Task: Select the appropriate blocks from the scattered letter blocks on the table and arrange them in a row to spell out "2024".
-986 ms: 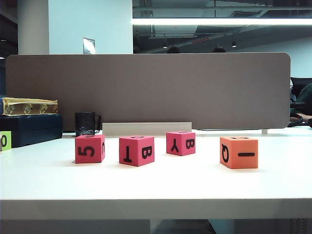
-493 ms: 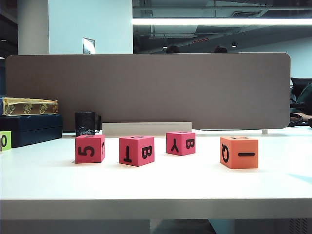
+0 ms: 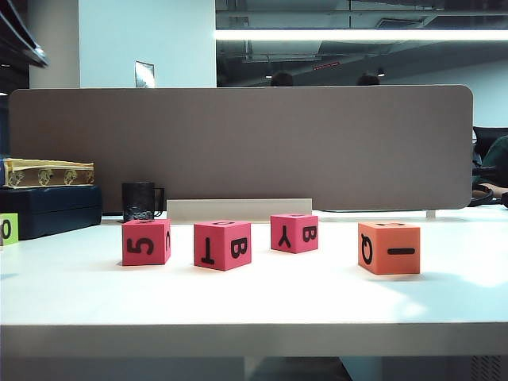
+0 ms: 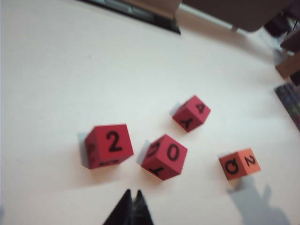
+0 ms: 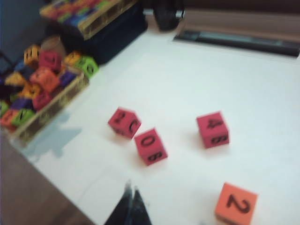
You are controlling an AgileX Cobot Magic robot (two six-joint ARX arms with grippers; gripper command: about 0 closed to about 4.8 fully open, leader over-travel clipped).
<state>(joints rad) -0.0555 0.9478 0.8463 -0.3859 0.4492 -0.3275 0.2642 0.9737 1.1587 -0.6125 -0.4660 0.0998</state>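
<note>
Currently, both the left hand [image 4: 132, 197] and right hand [image 5: 131, 193] hover clenched above the counter [image 3: 254, 305], so each should release before descending squarely over the blocks [image 4: 164, 156].

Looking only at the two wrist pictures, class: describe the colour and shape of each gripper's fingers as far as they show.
The left gripper shows two thin black fingers tapering to sharp points, pressed together. The right gripper looks the same: dark, narrow, pointed fingers, somewhat blurred. No cables or markings are visible on either, and the arms themselves are out of view.
</note>
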